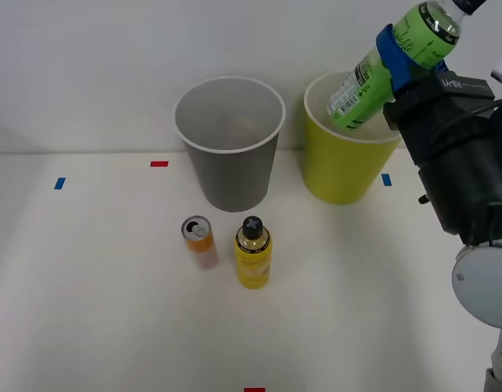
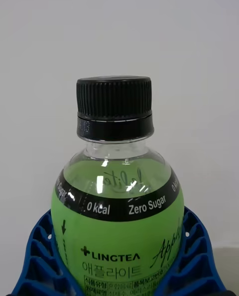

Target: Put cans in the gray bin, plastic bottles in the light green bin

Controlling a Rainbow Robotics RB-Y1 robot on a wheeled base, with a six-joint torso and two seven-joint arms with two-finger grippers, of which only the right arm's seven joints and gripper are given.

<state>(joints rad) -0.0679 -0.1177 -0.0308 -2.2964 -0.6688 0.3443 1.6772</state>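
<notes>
My right gripper point(image 1: 395, 55) is shut on the green-labelled plastic bottle point(image 1: 389, 65), which hangs tilted with its base over the mouth of the light green bin point(image 1: 340, 167) and its cap end up to the right. In the right wrist view the bottle point(image 2: 117, 211) stands between my blue fingers point(image 2: 42, 256), its black cap on top. The gray bin point(image 1: 229, 175) stands left of the green one. In front of it on the table are the orange can point(image 1: 197, 237) and the yellow-labelled plastic bottle point(image 1: 252, 253), both upright and side by side.
Small red and blue tape marks point(image 1: 158, 163) lie on the white table. My dark arm point(image 1: 459, 163) fills the right side of the front view, next to the green bin.
</notes>
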